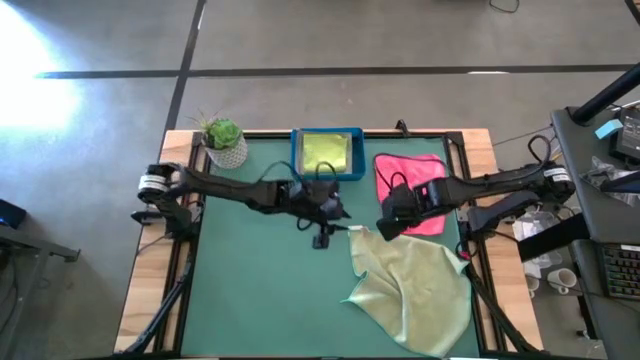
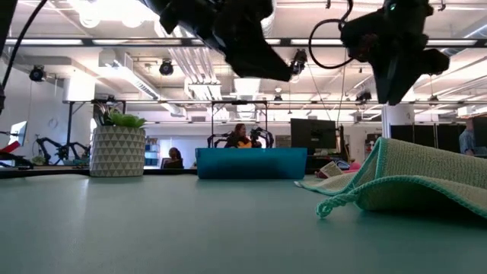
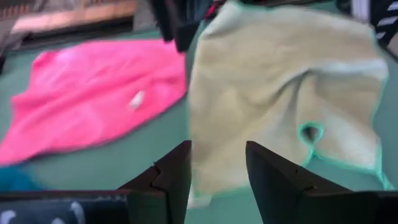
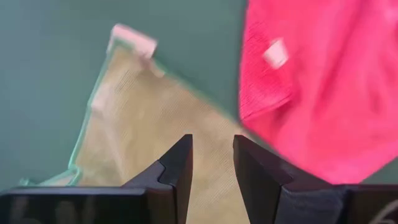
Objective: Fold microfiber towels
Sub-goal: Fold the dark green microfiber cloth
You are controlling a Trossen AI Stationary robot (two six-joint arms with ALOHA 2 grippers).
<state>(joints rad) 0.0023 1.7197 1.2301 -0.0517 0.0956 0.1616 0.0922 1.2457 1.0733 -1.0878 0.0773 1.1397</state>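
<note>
Under the right arm, pink towel (image 1: 432, 172) (half hidden) beside sage towel (image 1: 415, 285).

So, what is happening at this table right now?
Two robot arms are working on folding towels. Both hang above the green table, over the edge of a crumpled sage towel. The left gripper and the right gripper have their fingers apart and hold nothing. A pink towel lies unfolded beside the sage one. A lime towel sits in the blue tray at the back.
</note>
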